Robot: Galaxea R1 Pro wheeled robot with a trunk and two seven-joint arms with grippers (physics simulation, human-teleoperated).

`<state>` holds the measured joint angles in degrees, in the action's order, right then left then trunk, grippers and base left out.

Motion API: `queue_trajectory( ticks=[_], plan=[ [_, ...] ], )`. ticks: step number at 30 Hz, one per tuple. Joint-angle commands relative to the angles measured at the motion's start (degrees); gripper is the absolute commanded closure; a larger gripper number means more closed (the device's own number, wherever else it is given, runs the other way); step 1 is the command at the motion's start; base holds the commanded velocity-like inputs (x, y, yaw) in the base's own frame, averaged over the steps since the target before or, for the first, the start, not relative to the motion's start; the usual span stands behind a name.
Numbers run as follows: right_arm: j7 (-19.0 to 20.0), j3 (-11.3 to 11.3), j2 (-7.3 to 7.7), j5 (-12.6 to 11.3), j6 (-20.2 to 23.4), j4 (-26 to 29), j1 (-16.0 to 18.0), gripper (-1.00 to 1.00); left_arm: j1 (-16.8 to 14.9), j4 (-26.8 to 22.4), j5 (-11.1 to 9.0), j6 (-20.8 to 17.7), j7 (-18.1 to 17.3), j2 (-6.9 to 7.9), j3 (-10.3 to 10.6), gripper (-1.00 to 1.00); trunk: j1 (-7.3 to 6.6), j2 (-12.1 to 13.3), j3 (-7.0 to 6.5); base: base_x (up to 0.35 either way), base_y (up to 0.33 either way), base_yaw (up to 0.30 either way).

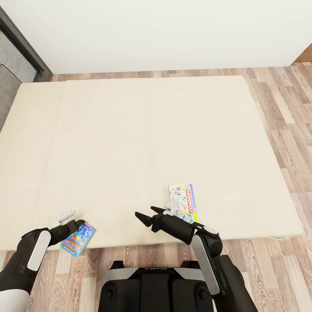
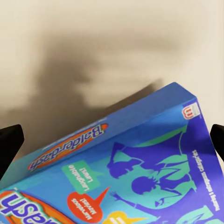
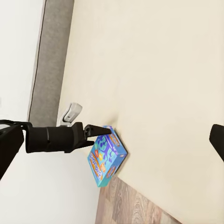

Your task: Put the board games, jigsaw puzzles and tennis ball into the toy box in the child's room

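The left pincer (image 1: 80,223) hangs right at the near edge of the bed (image 1: 130,130), its black fingers spread wide, and the blue board game (image 1: 78,239) lies just under and in front of its tips, one corner poking off the mattress. The right pincer (image 1: 146,215) is spread too, gripping nothing; the white Monopoly box (image 1: 184,203) lies just beside it, toward its outer side.

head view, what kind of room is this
Most likely a bedroom, perhaps a child's. A wide beige bed with a bare mattress stands on wood-plank floor by a plain white wall, and two board games lie at its near edge: a blue one and a Monopoly box.
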<state>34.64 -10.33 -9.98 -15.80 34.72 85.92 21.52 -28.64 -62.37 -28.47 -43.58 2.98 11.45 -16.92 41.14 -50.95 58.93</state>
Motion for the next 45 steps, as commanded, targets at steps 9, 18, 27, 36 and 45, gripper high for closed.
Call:
queue_trajectory(
  ticks=[9,18,27,36,45],
  plan=[
    [0.0,0.0,-0.02,-0.4,0.4,0.1,0.0,-1.00,0.0,-0.1,-0.5,-0.3,0.3,-0.02,0.0,-1.00,0.01,0.0,0.03,0.000,0.000,0.000],
    [-0.1,0.0,-0.02,-0.4,0.4,0.0,0.0,-1.00,0.0,-0.3,-0.5,0.3,0.0,0.14,-0.1,-1.00,0.01,0.0,0.03,0.000,0.000,0.000],
    [-0.1,0.0,-0.02,-0.4,0.4,0.0,0.0,-1.00,0.0,-0.9,-0.5,0.6,-0.4,0.39,-0.2,-1.00,0.01,0.0,0.03,0.000,0.000,0.000],
    [-0.1,0.0,-0.02,-0.4,0.4,0.0,0.0,-1.00,0.0,-1.3,-0.5,1.5,-0.7,0.36,-0.2,-1.00,0.01,0.0,0.03,0.000,0.000,0.000],
    [-0.1,0.0,-0.02,-0.4,0.4,0.0,0.0,-1.00,0.0,-2.9,-0.5,2.7,-0.7,0.48,-0.6,-1.00,0.01,0.0,0.03,0.000,0.000,0.000]
  ],
)
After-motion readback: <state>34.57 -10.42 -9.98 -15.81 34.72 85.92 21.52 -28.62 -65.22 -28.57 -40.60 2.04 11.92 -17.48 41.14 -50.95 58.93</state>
